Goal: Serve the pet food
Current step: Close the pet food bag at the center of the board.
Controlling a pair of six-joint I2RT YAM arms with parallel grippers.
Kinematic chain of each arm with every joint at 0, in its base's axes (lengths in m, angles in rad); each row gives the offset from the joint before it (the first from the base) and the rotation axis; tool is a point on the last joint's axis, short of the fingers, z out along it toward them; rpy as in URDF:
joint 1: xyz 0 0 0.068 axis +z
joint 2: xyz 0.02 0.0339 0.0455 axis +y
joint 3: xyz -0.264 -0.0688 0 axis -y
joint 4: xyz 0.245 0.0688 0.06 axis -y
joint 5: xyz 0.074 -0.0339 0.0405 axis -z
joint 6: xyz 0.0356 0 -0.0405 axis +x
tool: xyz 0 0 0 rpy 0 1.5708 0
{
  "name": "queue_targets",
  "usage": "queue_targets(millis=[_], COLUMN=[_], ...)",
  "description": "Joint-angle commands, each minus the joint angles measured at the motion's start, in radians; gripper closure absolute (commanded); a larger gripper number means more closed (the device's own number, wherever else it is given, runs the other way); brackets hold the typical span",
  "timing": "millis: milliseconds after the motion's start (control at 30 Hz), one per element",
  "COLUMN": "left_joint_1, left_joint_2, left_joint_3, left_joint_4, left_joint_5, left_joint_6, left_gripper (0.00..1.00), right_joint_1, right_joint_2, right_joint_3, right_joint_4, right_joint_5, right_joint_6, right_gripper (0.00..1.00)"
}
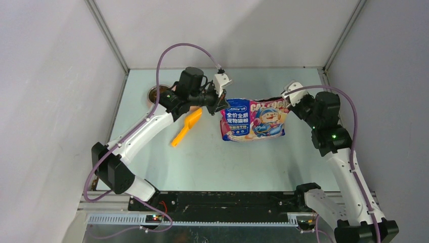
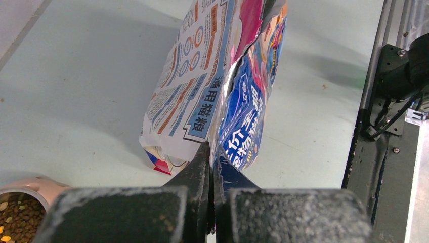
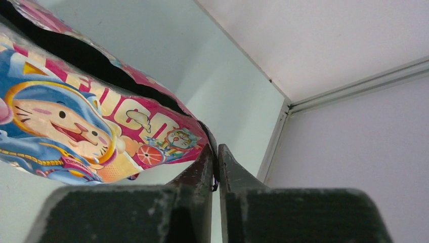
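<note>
- Kibble, small brown bits, sits in the pink feeder bowl. That's way off to the left of the left gripper, low in the corner of its wrist cam. From overhead the arm's hose crosses the bowl, but most of the kibble shows.
- The left gripper's fingers are pinched tight together on the left upper corner of the cat food bag, with the glossy foil squeezed flat between them.
- The orange scoop lies flat on the table, just to the near-left of that gripper. It's not touching the gripper or the bag.
- The bag itself is strung between the two grippers, cartoon cat side facing up toward the overhead cam and printed text on the other side. The top edge gapes open, and the right wrist cam shows a dark slit there. Can't tell if the bag's bottom is touching the table.
- The right gripper is clamped on the bag's right upper corner. Its fingers are closed right down on the pink edge, and the bag runs off to its left.
</note>
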Motion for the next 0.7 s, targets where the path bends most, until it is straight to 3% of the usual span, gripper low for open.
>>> queue_targets(millis=[0,33,100,200,467,667], left_joint_1=[0.026,0.026,0.026,0.026,0.026,0.026], left_joint_2=[-0.087,-0.088,-0.085,-0.081,-0.079,-0.069], left_joint_3=[0.051,0.051,0.051,0.053,0.054,0.06], left_joint_4=[0.053,0.054,0.054,0.053,0.043,0.036], left_joint_5=[-0.03,-0.029,-0.025,-0.017,0.024,0.034], left_joint_6=[-0.017,-0.019,-0.019,-0.021,-0.005,-0.003], left_gripper=[1.0,1.0,1.0,1.0,1.0,1.0], right_joint_1=[-0.018,-0.019,-0.018,-0.017,-0.018,-0.031], right_joint_2=[-0.047,-0.047,-0.043,-0.031,0.016,0.111], right_joint_3=[0.055,0.055,0.055,0.055,0.061,0.174], right_joint_4=[0.026,0.009,-0.024,-0.029,-0.01,-0.127], right_joint_5=[-0.042,-0.083,-0.135,-0.184,-0.242,-0.261], right_joint_6=[-0.019,-0.028,-0.045,-0.057,-0.231,-0.317], right_gripper=[0.81,0.64,0.54,0.46,0.35,0.41])
